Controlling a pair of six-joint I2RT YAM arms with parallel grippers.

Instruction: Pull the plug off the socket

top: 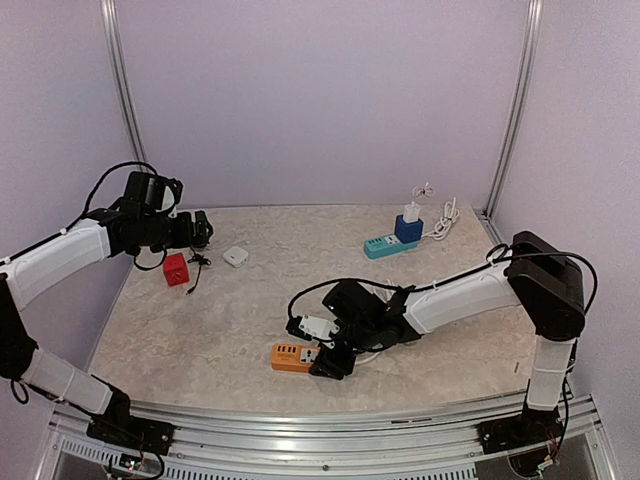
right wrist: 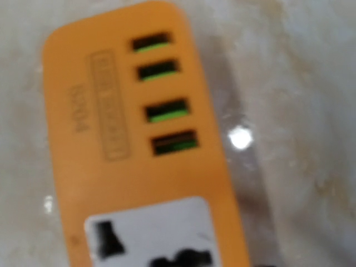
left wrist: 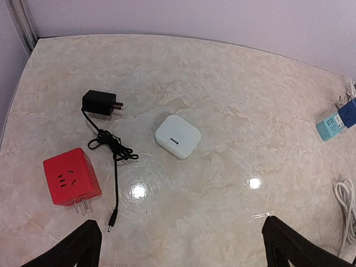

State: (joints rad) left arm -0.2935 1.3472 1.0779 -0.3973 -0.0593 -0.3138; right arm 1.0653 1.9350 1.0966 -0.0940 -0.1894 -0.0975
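An orange power strip (top: pixel 296 356) lies near the table's front centre. In the right wrist view it fills the frame (right wrist: pixel 139 167), showing several USB ports and a white socket panel with nothing plugged in. My right gripper (top: pixel 331 364) is down at table level right at its right end; its fingers do not show in the right wrist view. A teal power strip (top: pixel 385 246) at the back right carries a blue plug (top: pixel 407 229) with a white charger (top: pixel 412 211) on top. My left gripper (left wrist: pixel 181 247) is open and empty, high above the table's left part.
A red cube socket (left wrist: pixel 72 179), a black adapter (left wrist: pixel 100 103) with a coiled cord and a white square adapter (left wrist: pixel 178 136) lie at the left. A white cable (top: pixel 445 220) trails from the teal strip. Purple walls enclose the table.
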